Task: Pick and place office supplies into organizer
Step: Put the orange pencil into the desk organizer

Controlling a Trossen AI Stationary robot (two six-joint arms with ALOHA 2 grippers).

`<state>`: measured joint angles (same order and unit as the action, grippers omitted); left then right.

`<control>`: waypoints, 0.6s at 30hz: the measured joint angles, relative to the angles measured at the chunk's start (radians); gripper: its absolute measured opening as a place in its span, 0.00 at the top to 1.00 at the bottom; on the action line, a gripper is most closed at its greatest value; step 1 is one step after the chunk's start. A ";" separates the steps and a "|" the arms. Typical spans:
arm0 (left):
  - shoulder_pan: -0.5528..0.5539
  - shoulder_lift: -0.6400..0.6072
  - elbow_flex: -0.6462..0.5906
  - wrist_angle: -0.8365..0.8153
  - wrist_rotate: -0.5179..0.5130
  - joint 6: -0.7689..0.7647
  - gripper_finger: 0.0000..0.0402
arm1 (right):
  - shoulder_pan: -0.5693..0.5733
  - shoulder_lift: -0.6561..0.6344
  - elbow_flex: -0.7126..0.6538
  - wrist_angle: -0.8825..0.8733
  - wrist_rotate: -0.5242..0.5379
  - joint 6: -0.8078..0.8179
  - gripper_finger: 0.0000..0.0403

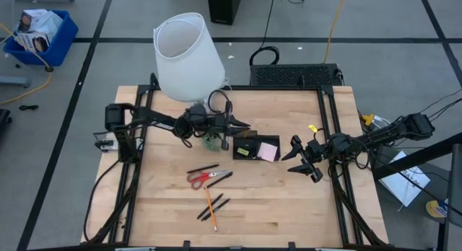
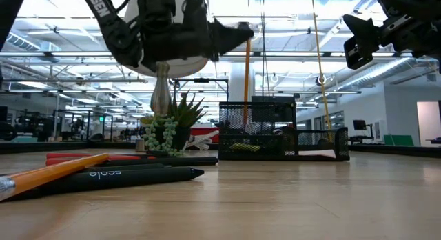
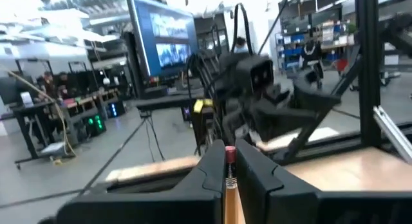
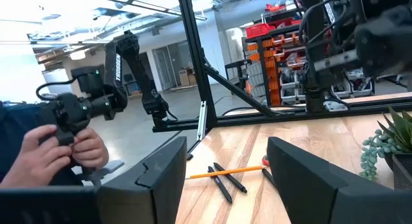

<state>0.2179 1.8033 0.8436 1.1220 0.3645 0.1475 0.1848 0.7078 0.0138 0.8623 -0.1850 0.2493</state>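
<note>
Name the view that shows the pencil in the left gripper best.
Left wrist view: the pencil, eraser end out, sits clamped between the left gripper fingers. The low view shows it hanging from the gripper; the high view hides it behind the arm; the right wrist view doesn't show it.

The room is lit brightly by ceiling lights (image 2: 62,23). Glare is seen there, and the pencil (image 2: 48,172) is blurred.

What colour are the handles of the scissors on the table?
Red. The scissors show it best in the high view.

Surface (image 1: 274,208): pale wood, butcher-block strips, smooth satin finish. Organizer (image 2: 282,133): black wire mesh. Lamp shade (image 1: 186,56): matt white. Pen (image 2: 131,176): matt black plastic.
</note>
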 joint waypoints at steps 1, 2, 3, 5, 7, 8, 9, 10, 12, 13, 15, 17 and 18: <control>0.000 0.011 0.000 -0.003 -0.001 0.004 0.92 | 0.000 0.000 0.000 0.000 0.000 0.000 0.47; 0.000 0.020 0.000 -0.004 -0.002 0.007 0.89 | 0.000 0.000 0.000 0.000 0.000 0.000 0.47; 0.000 0.028 0.000 -0.005 -0.003 0.007 0.85 | 0.000 0.000 0.000 0.000 0.000 0.000 0.47; 0.002 0.034 0.000 -0.005 0.000 0.003 0.78 | 0.000 0.000 0.000 0.000 0.000 0.000 0.48; 0.003 0.035 0.000 -0.004 0.002 -0.004 0.70 | 0.000 0.000 0.000 0.000 0.000 0.000 0.48; 0.003 0.035 0.000 -0.004 0.002 -0.007 0.67 | 0.000 0.000 0.000 0.000 0.000 0.000 0.48; 0.003 0.035 0.000 -0.004 0.002 -0.018 0.64 | 0.000 0.000 0.000 0.000 0.000 0.000 0.48; 0.003 0.035 0.000 -0.004 0.002 -0.035 0.62 | 0.000 0.000 0.000 0.000 0.000 0.000 0.48; 0.001 0.035 0.000 -0.004 0.006 -0.067 0.58 | 0.000 0.000 0.000 0.000 0.000 0.000 0.48; 0.000 0.034 0.000 -0.004 0.020 -0.084 0.56 | 0.000 0.000 0.000 0.000 0.000 0.000 0.47; -0.002 0.020 0.000 -0.026 0.067 -0.123 0.54 | 0.000 0.000 0.000 0.000 0.000 0.000 0.47; -0.004 -0.008 0.000 -0.087 0.127 -0.161 0.53 | 0.000 0.000 0.000 0.000 0.000 0.000 0.48; -0.007 -0.027 -0.001 -0.137 0.162 -0.176 0.53 | 0.000 0.000 0.000 0.000 0.000 0.000 0.48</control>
<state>0.2105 1.7763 0.8426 0.9848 0.5267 -0.0284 0.1852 0.7082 0.0136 0.8620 -0.1852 0.2489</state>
